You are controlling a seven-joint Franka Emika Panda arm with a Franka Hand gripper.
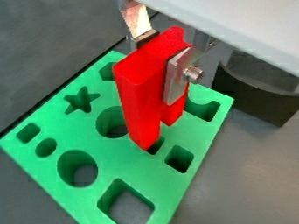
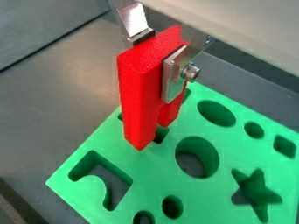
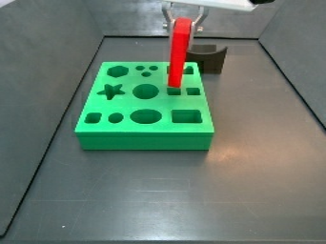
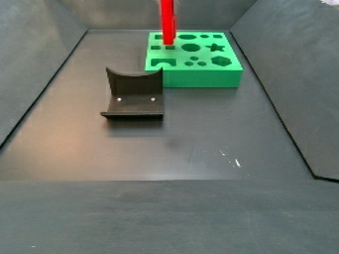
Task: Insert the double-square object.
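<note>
My gripper (image 1: 160,54) is shut on the bright red double-square object (image 1: 142,96) and holds it upright over the green block (image 1: 70,131). The silver fingers (image 1: 177,75) clamp the peg near its upper end. The peg also shows in the other wrist view (image 2: 142,92) and in both side views (image 3: 180,57) (image 4: 169,20). Its lower end is at the block's top face (image 3: 144,107), by the two square holes. I cannot tell whether it has entered a hole. The gripper (image 3: 185,19) is near the top of a side view.
The green block (image 4: 196,62) has several shaped holes: a star (image 1: 79,101), circles (image 2: 195,155), squares (image 1: 179,158) and an arch (image 2: 107,179). The dark fixture (image 4: 133,96) (image 3: 211,59) stands on the floor beside the block. Dark walls enclose the floor.
</note>
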